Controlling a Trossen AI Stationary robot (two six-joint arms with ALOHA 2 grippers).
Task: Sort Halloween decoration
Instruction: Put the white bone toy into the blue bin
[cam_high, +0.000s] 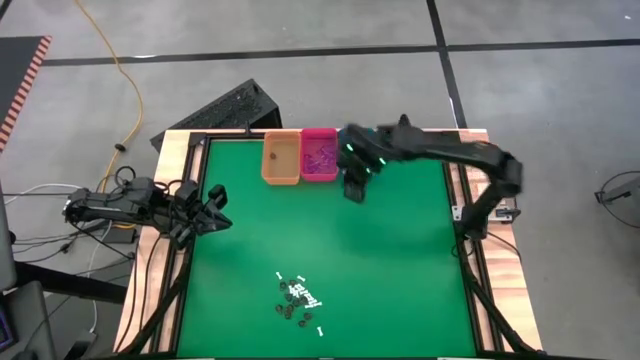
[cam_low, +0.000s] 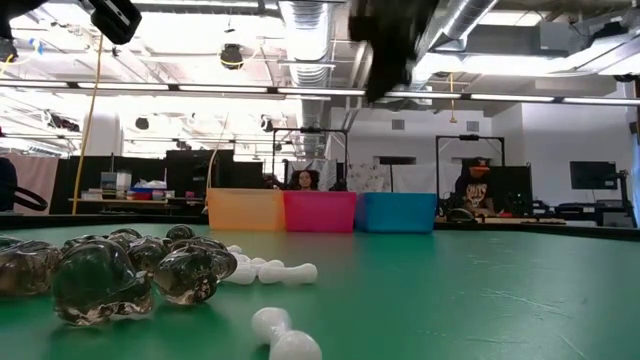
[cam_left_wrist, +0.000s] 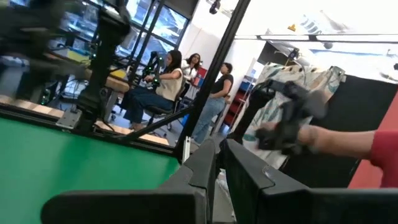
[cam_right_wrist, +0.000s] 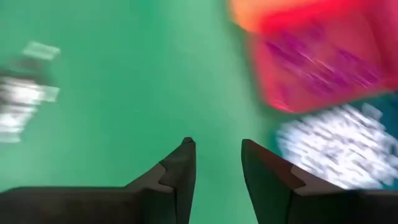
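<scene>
Dark and white Halloween decoration (cam_high: 298, 298) pieces lie heaped at the bench's (cam_high: 400, 270) near edge; with right gripper (cam_high: 354, 187) fingers apart and empty beside the pink bin (cam_high: 320, 157), return it squarely above one piece; left gripper (cam_high: 214, 213) waits, fingers together.

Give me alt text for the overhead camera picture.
Right gripper hangs open beside the pink bin and orange bin; a decoration pile lies near the green table's front, and the left gripper waits at the left edge.
</scene>
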